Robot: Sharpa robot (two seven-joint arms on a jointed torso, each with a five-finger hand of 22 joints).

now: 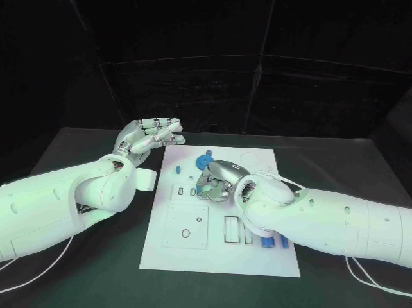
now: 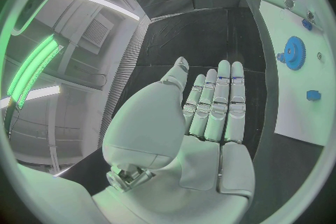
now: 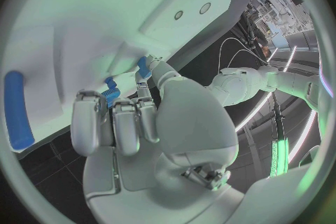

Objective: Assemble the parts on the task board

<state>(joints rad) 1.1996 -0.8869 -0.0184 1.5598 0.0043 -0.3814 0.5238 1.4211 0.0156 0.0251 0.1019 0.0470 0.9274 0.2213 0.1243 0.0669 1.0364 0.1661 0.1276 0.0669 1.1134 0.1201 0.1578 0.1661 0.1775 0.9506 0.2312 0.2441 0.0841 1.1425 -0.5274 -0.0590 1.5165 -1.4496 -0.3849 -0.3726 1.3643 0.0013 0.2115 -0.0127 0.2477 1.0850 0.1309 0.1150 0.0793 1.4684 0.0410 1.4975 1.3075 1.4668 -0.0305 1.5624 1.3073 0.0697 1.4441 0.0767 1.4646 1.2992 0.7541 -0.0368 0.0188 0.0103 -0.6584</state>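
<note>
Several small blue parts sit on the white task board (image 1: pixel 183 247), which lies flat in the middle of the black surface (image 1: pixel 76 269); its face carries cut-out recesses, a round one and rectangular ones near its near edge, and short blue parts (image 1: pixel 266 242) stand by those slots just beside the right forearm. A blue gear (image 2: pixel 294 52) stands toward the board's far end, with a smaller blue piece (image 2: pixel 313 95) close to it. The right hand (image 1: pixel 220 179) hovers over the board's middle, its fingers (image 3: pixel 126 123) curled together and holding a small blue part (image 3: pixel 110 92) above the white plate; a long blue bar (image 3: pixel 17 109) lies on the board well apart from it. The left hand (image 1: pixel 151 136) hovers off the board's far left corner, holding nothing, its fingers (image 2: pixel 220 101) straight and side by side.
</note>
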